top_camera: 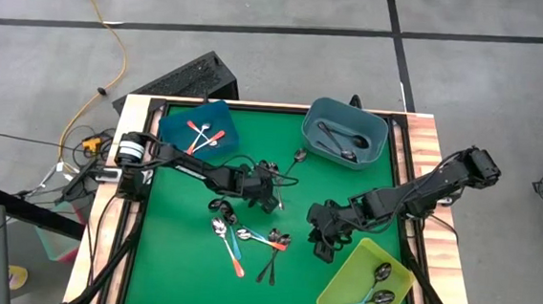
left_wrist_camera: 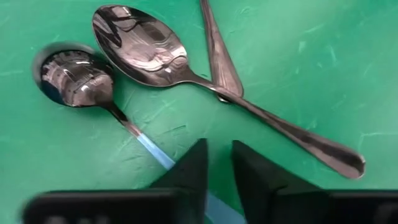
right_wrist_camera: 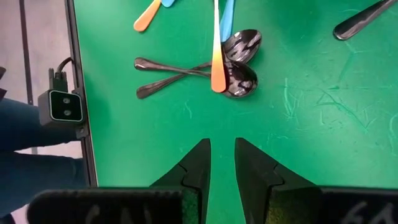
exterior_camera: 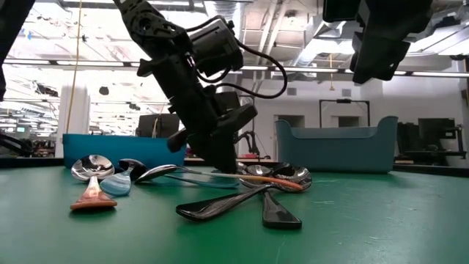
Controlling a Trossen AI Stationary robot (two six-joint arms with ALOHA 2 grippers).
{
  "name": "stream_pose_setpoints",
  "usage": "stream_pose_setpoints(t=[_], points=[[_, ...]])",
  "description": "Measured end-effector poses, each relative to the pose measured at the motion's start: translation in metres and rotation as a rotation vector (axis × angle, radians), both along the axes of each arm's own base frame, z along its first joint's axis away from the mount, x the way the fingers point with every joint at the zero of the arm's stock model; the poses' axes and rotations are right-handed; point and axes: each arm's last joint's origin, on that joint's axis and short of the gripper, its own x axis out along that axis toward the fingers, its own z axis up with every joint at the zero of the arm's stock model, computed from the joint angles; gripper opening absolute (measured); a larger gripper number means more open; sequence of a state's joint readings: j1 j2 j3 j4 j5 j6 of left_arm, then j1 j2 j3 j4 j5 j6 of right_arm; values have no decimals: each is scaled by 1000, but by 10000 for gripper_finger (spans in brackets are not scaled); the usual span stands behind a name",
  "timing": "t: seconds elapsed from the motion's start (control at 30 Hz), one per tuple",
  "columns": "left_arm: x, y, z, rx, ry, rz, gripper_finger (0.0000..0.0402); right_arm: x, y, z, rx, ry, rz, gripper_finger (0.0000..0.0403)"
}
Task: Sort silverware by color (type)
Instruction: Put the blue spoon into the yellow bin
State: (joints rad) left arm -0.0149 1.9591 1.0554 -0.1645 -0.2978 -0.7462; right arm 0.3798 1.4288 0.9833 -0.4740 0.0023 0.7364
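Spoons lie scattered on the green mat (top_camera: 178,251): a pile (top_camera: 241,238) with orange-red, light blue and dark handles, and a few dark ones (top_camera: 270,166) farther back. My left gripper (top_camera: 271,194) is down at the mat, closing on a light-blue-handled spoon (left_wrist_camera: 74,78), whose bowl rests on the mat beside a dark spoon (left_wrist_camera: 143,50). My right gripper (top_camera: 325,244) hovers above the mat, between the pile and the yellow-green bin (top_camera: 333,295). Its fingers (right_wrist_camera: 198,168) stand a narrow gap apart, with nothing between them. My left gripper has its two fingers still a little apart over the spoon's light blue handle (left_wrist_camera: 163,157), well back from the bowl. The fingers slant down from the table's left side and lie across the handle. The spoon lies flat, its bowl (left_wrist_camera: 78,81) on the mat.
A blue bin (top_camera: 173,126) at the far left holds orange-red spoons. A dark teal bin (top_camera: 312,126) at the far right holds dark spoons. The yellow-green bin holds blue-handled ones. Two crossed dark spoons (right_wrist_camera: 186,71) and an orange handle (right_wrist_camera: 217,62) lie ahead of my right gripper.
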Motion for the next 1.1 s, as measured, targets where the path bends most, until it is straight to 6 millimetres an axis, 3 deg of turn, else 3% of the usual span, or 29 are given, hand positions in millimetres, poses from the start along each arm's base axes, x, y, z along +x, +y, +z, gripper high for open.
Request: stream_pose_setpoints(t=[0.1,0.4,0.77,0.97,1.1], points=[[0,0,0,5,17,-58,9,0,0,0,4,2,-7,87],[0,-2,0,-21,12,-72,0,0,0,0,6,2,-16,87],[-8,-4,52,-32,-118,-106,0,0,-1,0,-53,-26,-58,87],[-11,-5,66,21,-159,-77,0,1,-1,0,-74,-34,-61,87],[-14,-3,64,45,-140,-5,1,1,-1,0,-79,-36,-55,87]])
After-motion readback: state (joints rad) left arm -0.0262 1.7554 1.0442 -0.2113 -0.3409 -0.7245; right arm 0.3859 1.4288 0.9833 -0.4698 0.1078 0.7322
